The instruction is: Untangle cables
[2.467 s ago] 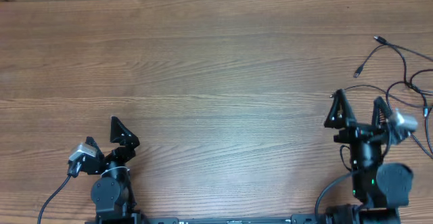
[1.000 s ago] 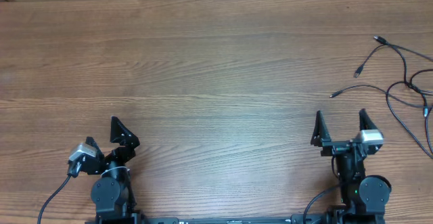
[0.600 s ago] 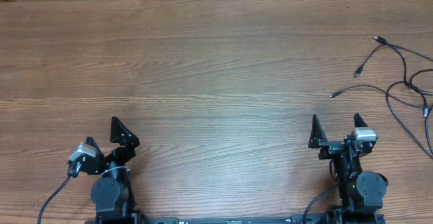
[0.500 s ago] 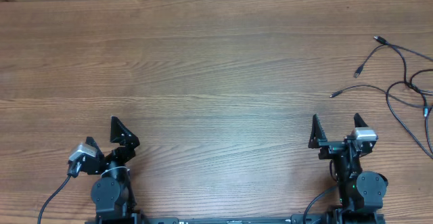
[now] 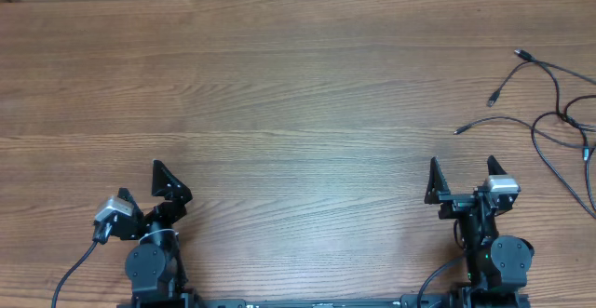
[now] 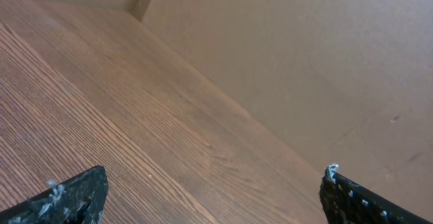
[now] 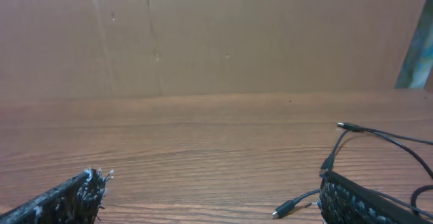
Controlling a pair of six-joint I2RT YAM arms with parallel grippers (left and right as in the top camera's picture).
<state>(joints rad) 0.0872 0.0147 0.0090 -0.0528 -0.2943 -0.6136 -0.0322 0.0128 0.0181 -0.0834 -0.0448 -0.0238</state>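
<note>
Several thin black cables (image 5: 557, 113) lie crossed over one another at the right edge of the wooden table, with small plugs at their loose ends. In the right wrist view the cables (image 7: 379, 137) lie ahead and to the right. My right gripper (image 5: 461, 180) is open and empty at the front right, well short of the nearest plug (image 5: 458, 131). My left gripper (image 5: 154, 185) is open and empty at the front left, far from the cables. The left wrist view shows only bare table and the cardboard wall between my left fingers (image 6: 213, 197).
A brown cardboard wall (image 7: 216, 34) stands along the table's far edge. The arm bases and their thick black wires (image 5: 74, 271) sit at the front edge.
My right gripper has come down nearer the table and now holds still. The cables and the left arm have not moved.
</note>
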